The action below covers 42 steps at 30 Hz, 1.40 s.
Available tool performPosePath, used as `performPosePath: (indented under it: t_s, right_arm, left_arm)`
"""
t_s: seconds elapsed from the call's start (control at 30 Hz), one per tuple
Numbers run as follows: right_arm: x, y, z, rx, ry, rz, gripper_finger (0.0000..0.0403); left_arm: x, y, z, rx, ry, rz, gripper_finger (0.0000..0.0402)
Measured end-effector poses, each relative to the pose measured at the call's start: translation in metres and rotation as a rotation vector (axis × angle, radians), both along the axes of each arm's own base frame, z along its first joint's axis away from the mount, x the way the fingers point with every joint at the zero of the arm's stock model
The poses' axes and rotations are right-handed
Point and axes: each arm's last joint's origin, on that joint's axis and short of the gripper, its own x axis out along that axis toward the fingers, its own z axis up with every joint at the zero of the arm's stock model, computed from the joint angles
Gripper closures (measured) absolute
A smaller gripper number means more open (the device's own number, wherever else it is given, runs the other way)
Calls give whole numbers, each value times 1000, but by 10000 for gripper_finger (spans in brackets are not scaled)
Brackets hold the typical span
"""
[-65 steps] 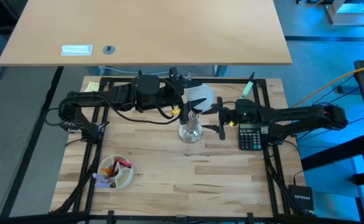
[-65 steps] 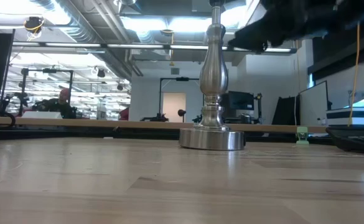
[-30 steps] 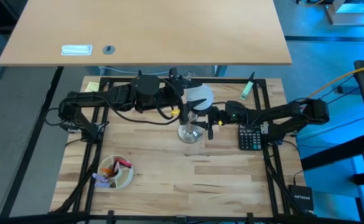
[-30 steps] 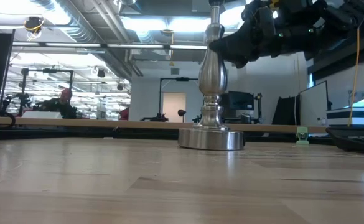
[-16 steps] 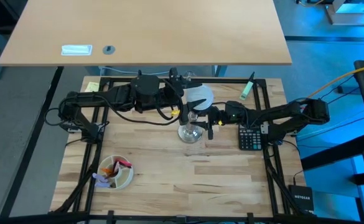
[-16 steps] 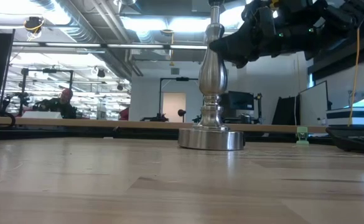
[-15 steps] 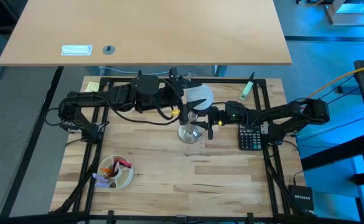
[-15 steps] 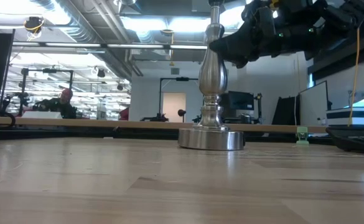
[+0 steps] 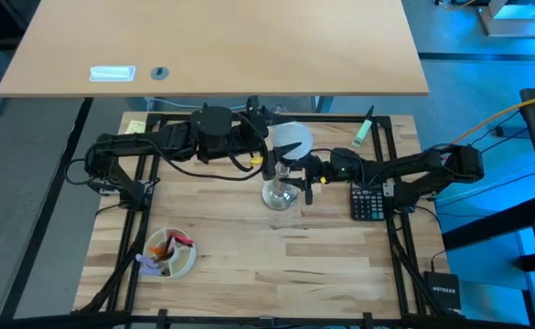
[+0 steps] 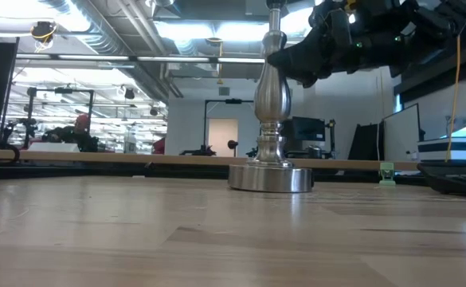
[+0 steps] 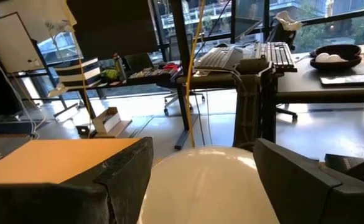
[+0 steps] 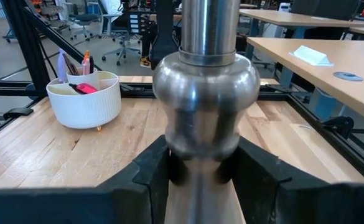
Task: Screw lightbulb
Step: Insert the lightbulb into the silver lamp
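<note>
Pale butcher-block wood is making up the tabletop (image 9: pixel 276 251), and on its left front a white divided bowl (image 9: pixel 169 252) of small colourful items is sitting well apart from the work. Farther back, the left arm is reaching in from the left, its left gripper (image 9: pixel 269 139) sitting at the white lightbulb (image 9: pixel 291 140). In the left wrist view the two dark fingers (image 11: pixel 113 180) are standing on either side of the frosted globe (image 11: pixel 201 183), spread wide, close against it; whether they are pressing on the glass cannot be told. The bulb is sitting up on top of the silvery stand (image 9: pixel 280 187), which is standing upright near the middle of the tabletop, toward the back. From the right, the right arm is coming in low, and the right gripper (image 9: pixel 307 174) is clamping the stand's stem: in the right wrist view its fingers (image 12: pixel 150 168) are pressing on both sides of the narrow part just under the rounded bulge of the stand (image 12: pixel 205 106). In the low view the stand (image 10: pixel 270 119) is resting flat on its round foot, the right gripper (image 10: pixel 296 60) against its upper stem. Right of that, a black calculator (image 9: pixel 369 201) is lying by the right arm.
</note>
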Motion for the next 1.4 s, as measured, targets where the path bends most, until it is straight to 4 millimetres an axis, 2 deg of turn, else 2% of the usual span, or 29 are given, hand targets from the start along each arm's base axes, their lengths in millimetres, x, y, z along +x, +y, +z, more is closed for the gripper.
performPosePath:
  t_s: [0.2,0.43,0.63,0.77,0.87,0.97,1.2,1.27,1.4]
  right_arm:
    - [0,0,0,0,0,0,259]
    - [0,0,0,0,3,0,259]
    - [0,0,-1,0,7,0,260]
    - [0,0,-1,0,7,0,260]
    - [0,0,-1,0,7,1,260]
    - [0,0,-1,1,7,1,260]
    - [0,0,-1,2,7,0,260]
    - [0,0,-1,2,7,0,260]
    - [0,0,-1,2,7,0,260]
  left_arm:
    - [-15,0,14,1,-50,0,130]
    - [-26,-3,18,24,-20,71,131]
    - [-60,-25,26,76,72,184,142]
    - [-78,-41,22,23,133,215,150]
    - [-78,-49,2,-10,205,268,154]
    - [-64,-55,-29,-39,248,302,160]
    - [-34,-59,-85,-89,117,306,164]
    - [-29,-56,-94,-90,67,311,164]
    - [-26,-48,-97,-106,2,311,164]
